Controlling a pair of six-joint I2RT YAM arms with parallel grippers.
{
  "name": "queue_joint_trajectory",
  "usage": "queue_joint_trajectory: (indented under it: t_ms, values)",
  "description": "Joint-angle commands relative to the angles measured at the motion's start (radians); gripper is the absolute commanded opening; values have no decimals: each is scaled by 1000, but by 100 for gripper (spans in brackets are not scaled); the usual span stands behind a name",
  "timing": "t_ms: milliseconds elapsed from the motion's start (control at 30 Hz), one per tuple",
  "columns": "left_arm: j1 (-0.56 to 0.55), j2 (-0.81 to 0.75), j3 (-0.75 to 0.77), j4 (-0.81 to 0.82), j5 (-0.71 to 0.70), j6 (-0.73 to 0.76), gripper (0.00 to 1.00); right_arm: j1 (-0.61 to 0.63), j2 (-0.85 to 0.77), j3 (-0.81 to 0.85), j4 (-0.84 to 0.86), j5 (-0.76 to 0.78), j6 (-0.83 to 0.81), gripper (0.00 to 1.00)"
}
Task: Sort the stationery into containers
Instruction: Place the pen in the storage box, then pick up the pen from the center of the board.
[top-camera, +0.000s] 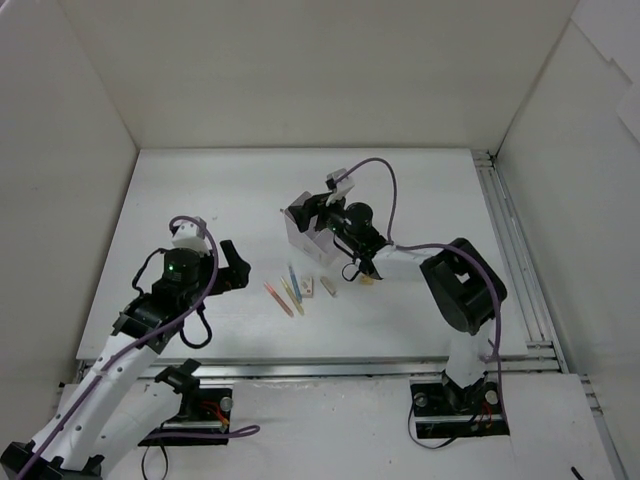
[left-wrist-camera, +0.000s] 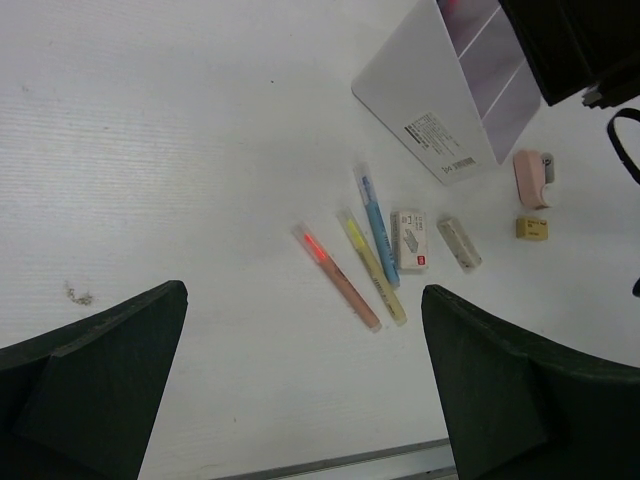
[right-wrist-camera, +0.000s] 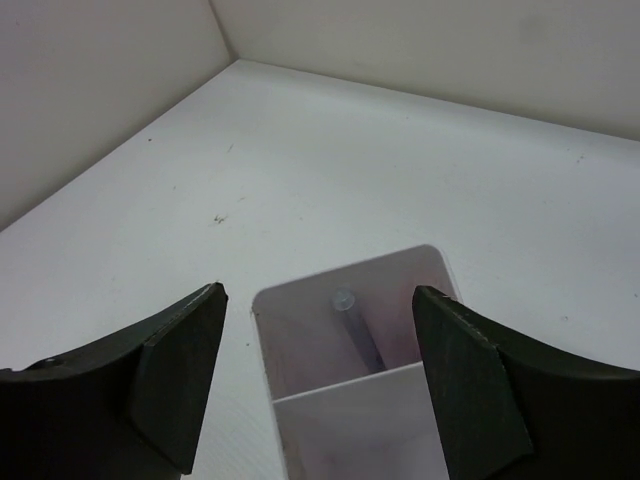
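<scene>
The right gripper (right-wrist-camera: 318, 290) hangs wide-jawed over the divided box (left-wrist-camera: 420, 90), where one pen (right-wrist-camera: 355, 330) leans, apparently just dropped, while the left gripper (left-wrist-camera: 303, 292), even wider, faces the loose pens (left-wrist-camera: 372, 268), seemingly to pick one

Near compartment of box (right-wrist-camera: 300, 350) cut off below; dim pen (right-wrist-camera: 355, 335) in the far one, colour unclear.

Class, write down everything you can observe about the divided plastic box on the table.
The box is translucent plastic, faintly lavender and rectangular, with rounded corners. A divider splits it into two compartments. One holds a dark pen leaning inside; the other is only partly in view. A printed label sits on one outer wall. The box stands open-topped on the white table, directly beneath the open right end effector, which does not appear to touch it.
</scene>
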Motion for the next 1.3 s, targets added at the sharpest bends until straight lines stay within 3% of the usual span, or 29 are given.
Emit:
queue_joint_trajectory:
  t_ms: [0, 67, 233, 333, 433, 600, 800, 933, 1167, 1267]
  values:
    - [-3, 4, 51, 17, -6, -19, 100, 15, -198, -41, 87, 52, -12, 75]
    - [-3, 3, 52, 11, -15, -24, 100, 35, -289, -64, -73, 96, -18, 98]
    - [-3, 22, 66, -47, -59, -56, 100, 131, -416, 28, -740, 202, -13, 98]
    - [-3, 26, 65, -77, -87, -85, 100, 200, -380, 118, -1030, 268, -6, 98]
    - [-3, 7, 60, -121, -122, -150, 100, 248, -313, 200, -1183, 342, 34, 98]
    - [-3, -25, 45, -219, -182, -200, 100, 323, -233, 224, -1222, 325, 79, 98]
    - [-3, -82, 6, -230, -172, -205, 100, 386, -108, 292, -1214, 590, 215, 98]
    - [-3, -103, -7, -233, -169, -202, 100, 394, -62, 306, -1130, 641, 252, 96]
    - [-3, -137, -1, -262, -156, -200, 100, 386, 43, 355, -1028, 683, 255, 66]
    - [-3, -145, 0, -268, -150, -200, 100, 372, 71, 378, -1022, 648, 263, 61]
